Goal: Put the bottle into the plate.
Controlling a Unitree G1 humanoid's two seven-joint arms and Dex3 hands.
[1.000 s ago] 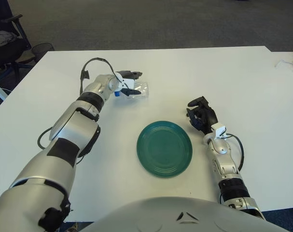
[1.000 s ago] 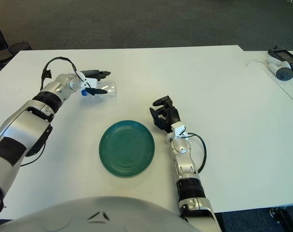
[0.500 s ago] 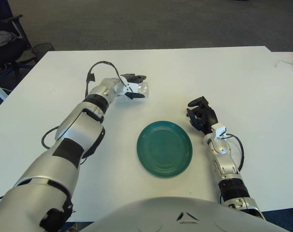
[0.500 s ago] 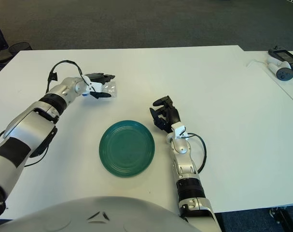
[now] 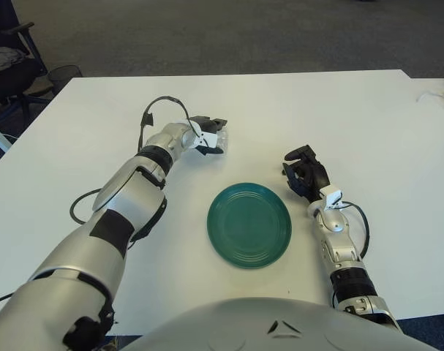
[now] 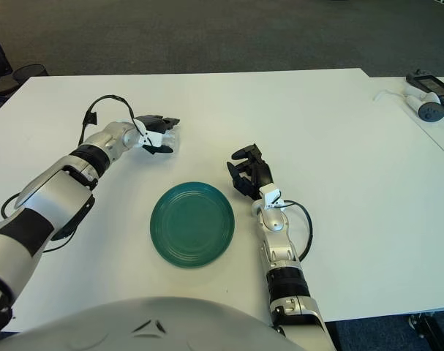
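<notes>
The left hand (image 5: 207, 136) reached out over the white bench (image 5: 339, 110), its dark fingers (image 5: 219, 123) spread open around a clear plastic bottle (image 5: 220, 139). Most of the bottle was hidden by the hand; only its transparent end showed just past the fingertips, on the side away from the wrist. Whether the bottle touched the bench or was lifted off it could not be told. A black cable (image 5: 154, 111) looped up from the forearm behind the hand.

The green plate (image 5: 249, 224) lay flat on the bench, well apart from the left hand, nearer to the robot's body and off toward its right side. It held nothing.

The right hand (image 5: 305, 172) showed just beside the plate, on the plate's right, with its dark fingers curled inward and nothing held between them. Its silver forearm ran back toward the robot, with a black cable (image 5: 359, 219) looping at the wrist.

Far beyond the right hand, at the bench's right edge, a small grey device (image 6: 426, 110) lay with a white cord (image 6: 392, 96).
</notes>
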